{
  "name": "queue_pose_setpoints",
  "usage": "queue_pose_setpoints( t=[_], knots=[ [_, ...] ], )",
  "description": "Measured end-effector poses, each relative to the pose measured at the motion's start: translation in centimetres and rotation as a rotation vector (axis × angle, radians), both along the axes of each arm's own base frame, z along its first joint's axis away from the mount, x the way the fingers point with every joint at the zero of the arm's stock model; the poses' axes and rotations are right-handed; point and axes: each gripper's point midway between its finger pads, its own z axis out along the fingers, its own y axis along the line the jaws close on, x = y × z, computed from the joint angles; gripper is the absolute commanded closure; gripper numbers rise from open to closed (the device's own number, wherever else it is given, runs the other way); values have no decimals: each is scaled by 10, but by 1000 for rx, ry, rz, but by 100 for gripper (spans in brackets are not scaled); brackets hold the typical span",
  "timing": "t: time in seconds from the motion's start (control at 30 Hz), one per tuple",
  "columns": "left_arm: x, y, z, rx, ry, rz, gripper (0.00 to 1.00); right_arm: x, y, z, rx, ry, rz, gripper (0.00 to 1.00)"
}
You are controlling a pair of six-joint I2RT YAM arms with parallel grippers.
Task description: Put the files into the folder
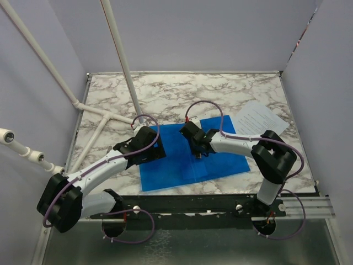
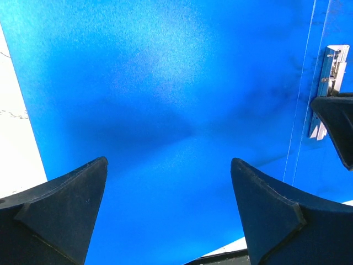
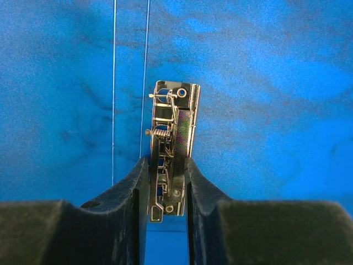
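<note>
The blue folder (image 1: 220, 163) lies open and flat on the marble table, filling the left wrist view (image 2: 165, 83) and the right wrist view (image 3: 265, 110). Its metal clip (image 3: 172, 127) sits by the centre fold and also shows in the left wrist view (image 2: 331, 77). My right gripper (image 3: 166, 160) is shut on the clip, at the folder's middle (image 1: 197, 146). My left gripper (image 2: 168, 161) is open and empty just above the folder's left half (image 1: 156, 149). A white printed sheet, the files (image 1: 263, 117), lies on the table to the back right, beside the folder.
White pipes (image 1: 118, 55) slant across the back left of the table. Grey walls close the table in on three sides. A black rail (image 1: 193, 205) runs along the front edge. Bare marble (image 1: 182, 91) lies behind the folder.
</note>
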Motion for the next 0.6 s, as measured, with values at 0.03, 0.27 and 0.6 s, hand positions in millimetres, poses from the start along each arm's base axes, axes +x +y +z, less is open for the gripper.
queue_pose_setpoints(
  t=[0.03,0.27,0.6],
  knots=[
    [0,1,2,4,-5,-2,5,1,0,0,-2,2,10,92],
    [-4,6,10,18,-10,-12,5,2,1,1,-14,12,57,75],
    [2,2,27,16,-33,-30,2,-11,-3,16,3,46,72,51]
  ],
)
